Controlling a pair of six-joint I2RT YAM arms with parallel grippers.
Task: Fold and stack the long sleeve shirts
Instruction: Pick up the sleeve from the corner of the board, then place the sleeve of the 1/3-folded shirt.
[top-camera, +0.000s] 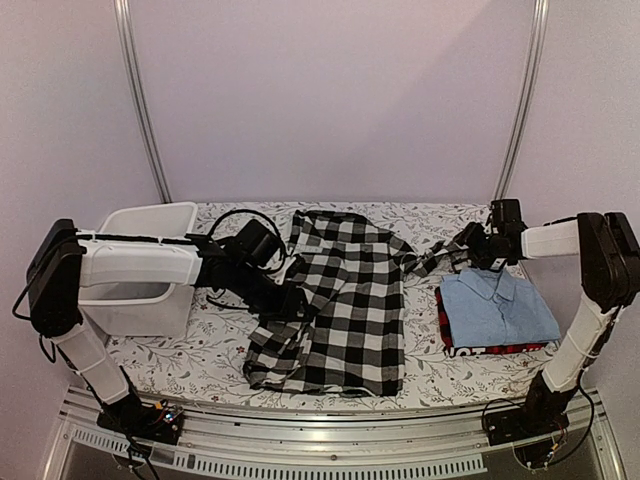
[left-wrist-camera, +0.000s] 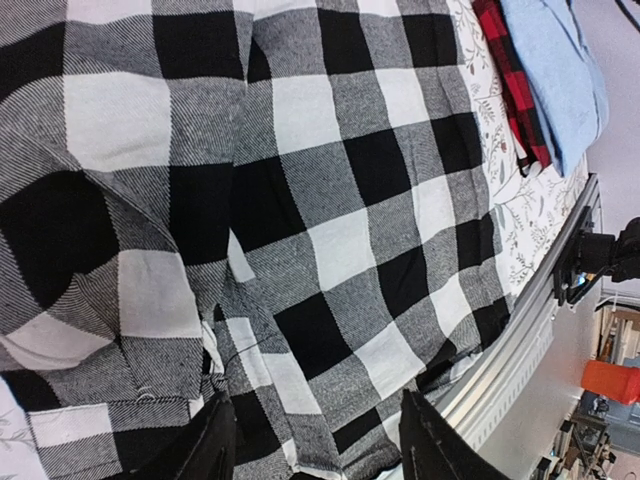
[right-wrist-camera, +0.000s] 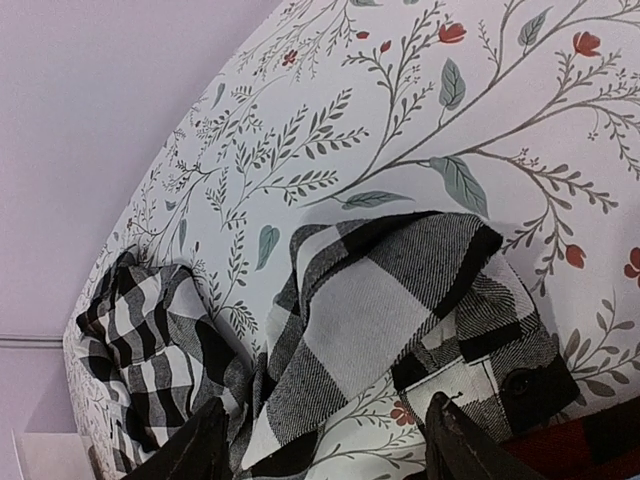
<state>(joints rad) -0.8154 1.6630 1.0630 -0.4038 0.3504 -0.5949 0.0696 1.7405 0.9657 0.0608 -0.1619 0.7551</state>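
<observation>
The black-and-white checked shirt lies spread in the middle of the table, one sleeve reaching right. My left gripper hangs over its left edge. In the left wrist view the open left gripper has flat checked cloth under the gap. My right gripper is at the sleeve's end. In the right wrist view the open right gripper straddles the folded-over sleeve and its buttoned cuff. At the right, the folded light blue shirt lies on the red-and-black shirt.
A white plastic tub stands at the left under the left arm. The floral tablecloth ends at a metal rail along the near edge. Two straight poles rise at the back.
</observation>
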